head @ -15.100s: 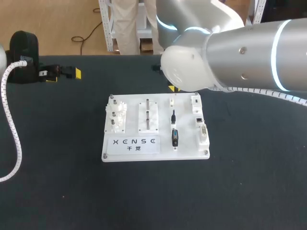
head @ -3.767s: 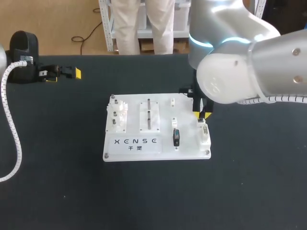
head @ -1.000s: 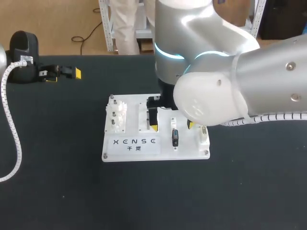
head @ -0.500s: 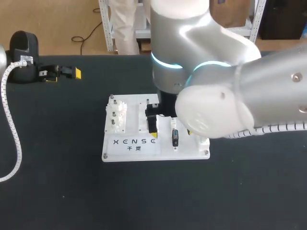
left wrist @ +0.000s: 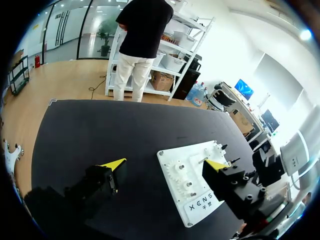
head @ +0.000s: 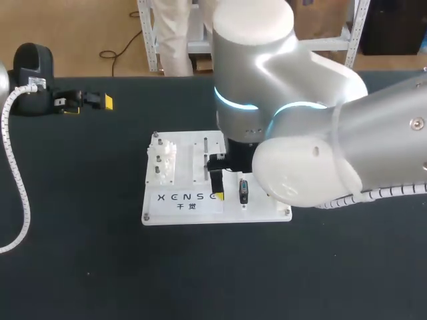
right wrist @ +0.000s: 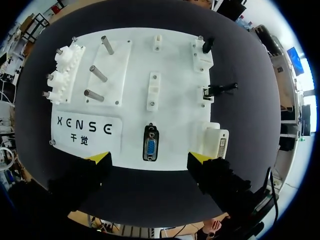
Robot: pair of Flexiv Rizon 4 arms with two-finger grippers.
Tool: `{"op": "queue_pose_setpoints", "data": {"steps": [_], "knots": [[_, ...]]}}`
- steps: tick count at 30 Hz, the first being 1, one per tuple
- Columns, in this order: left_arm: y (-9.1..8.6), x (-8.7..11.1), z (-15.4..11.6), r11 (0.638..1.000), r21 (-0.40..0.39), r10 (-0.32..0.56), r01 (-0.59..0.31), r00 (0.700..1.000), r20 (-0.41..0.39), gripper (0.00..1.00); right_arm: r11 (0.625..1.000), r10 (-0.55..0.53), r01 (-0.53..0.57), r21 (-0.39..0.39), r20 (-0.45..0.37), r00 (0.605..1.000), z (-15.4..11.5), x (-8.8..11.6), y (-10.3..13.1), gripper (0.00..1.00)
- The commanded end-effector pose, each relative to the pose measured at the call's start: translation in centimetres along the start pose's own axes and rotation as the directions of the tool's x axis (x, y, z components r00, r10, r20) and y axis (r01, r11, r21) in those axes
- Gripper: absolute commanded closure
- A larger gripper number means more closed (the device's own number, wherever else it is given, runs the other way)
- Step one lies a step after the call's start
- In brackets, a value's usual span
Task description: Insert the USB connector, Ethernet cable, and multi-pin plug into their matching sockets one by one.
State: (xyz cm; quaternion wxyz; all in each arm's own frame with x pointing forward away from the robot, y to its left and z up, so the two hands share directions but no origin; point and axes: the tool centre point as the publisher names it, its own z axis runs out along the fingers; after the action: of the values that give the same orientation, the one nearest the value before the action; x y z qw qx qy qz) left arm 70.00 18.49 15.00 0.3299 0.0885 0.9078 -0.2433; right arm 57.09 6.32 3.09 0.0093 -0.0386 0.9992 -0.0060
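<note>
My right gripper (right wrist: pixel 150 159) hangs over the near edge of the white board (right wrist: pixel 175 60), released and holding nothing. Its yellow tips stand wide apart. The multi-pin plug (right wrist: pixel 150 148) lies on the board between my fingers and just ahead of them, blue face up, touched by neither. Its white socket (right wrist: pixel 218 142) sits beside it at the board's right edge, next to my right finger.

Farther along that edge the Ethernet cable (right wrist: pixel 220 89) sticks out sideways from the middle socket block. The USB connector (right wrist: pixel 207 45) stands in the block at the far right corner. Both look seated, though I cannot be sure from this angle.

On the board's left side are three metal pegs (right wrist: pixel 95 75) and a white gear block (right wrist: pixel 62 75).

My left gripper (left wrist: pixel 165 164) is also slack and empty, raised well over the dark worktop (head: pixel 80 253) near its far left edge, well apart from the board. From there the board lies ahead, towards my right finger.
</note>
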Motion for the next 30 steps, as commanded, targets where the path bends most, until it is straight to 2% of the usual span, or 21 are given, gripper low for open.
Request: {"op": "queue_pose_setpoints", "data": {"steps": [1, 8, 20, 23, 24, 25, 26, 27, 30], "knots": [[0.0, 0.0, 0.0, 1.0, 0.0, 0.0, 0.0, 1.0, 0.0, 0.0, 1.0, 0.015, -0.015, -0.004, -0.009, 1.0, 0.74, -0.21, 0.16, 0.0], [0.0, 0.0, 0.0, 1.0, 0.0, 0.0, 0.0, 1.0, 0.0, 0.0, 0.997, 0.048, -0.05, -0.051, -0.032, 0.998, 1.19, -0.4, -0.35, 0.0], [0.0, 0.0, 0.0, 1.0, 0.0, 0.0, 0.0, 1.0, 0.0, 0.0, 0.998, 0.044, -0.045, -0.046, -0.028, 0.999, 1.2, -0.63, -0.48, 0.0], [0.0, 0.0, 0.0, 1.0, 0.0, 0.0, 0.0, 1.0, 0.0, 0.0, 0.998, 0.041, -0.042, -0.044, -0.027, 0.999, 1.19, -0.69, -0.31, 0.23], [0.0, 0.0, 0.0, 1.0, 0.0, 0.0, 0.0, 1.0, 0.0, 0.0, 0.998, 0.039, -0.04, -0.043, -0.027, 0.999, 1.2, -0.7, -0.27, 0.35], [0.0, 0.0, 0.0, 1.0, 0.0, 0.0, 0.0, 1.0, 0.0, 0.0, 0.998, 0.038, -0.039, -0.041, -0.028, 0.999, 1.21, -0.71, -0.23, 0.42], [0.0, 0.0, 0.0, 1.0, 0.0, 0.0, 0.0, 1.0, 0.0, 0.0, 0.998, 0.037, -0.038, -0.04, -0.028, 0.999, 1.22, -0.72, -0.19, 0.44], [0.0, 0.0, 0.0, 1.0, 0.0, 0.0, 0.0, 1.0, 0.0, 0.0, 0.999, 0.037, -0.038, -0.039, -0.028, 0.999, 1.23, -0.73, -0.16, 0.53], [0.0, 0.0, 0.0, 1.0, 0.0, 0.0, 0.0, 1.0, 0.0, 0.0, 0.999, 0.035, -0.036, -0.035, -0.028, 0.999, 1.23, -0.76, -0.07, 0.56]]}}
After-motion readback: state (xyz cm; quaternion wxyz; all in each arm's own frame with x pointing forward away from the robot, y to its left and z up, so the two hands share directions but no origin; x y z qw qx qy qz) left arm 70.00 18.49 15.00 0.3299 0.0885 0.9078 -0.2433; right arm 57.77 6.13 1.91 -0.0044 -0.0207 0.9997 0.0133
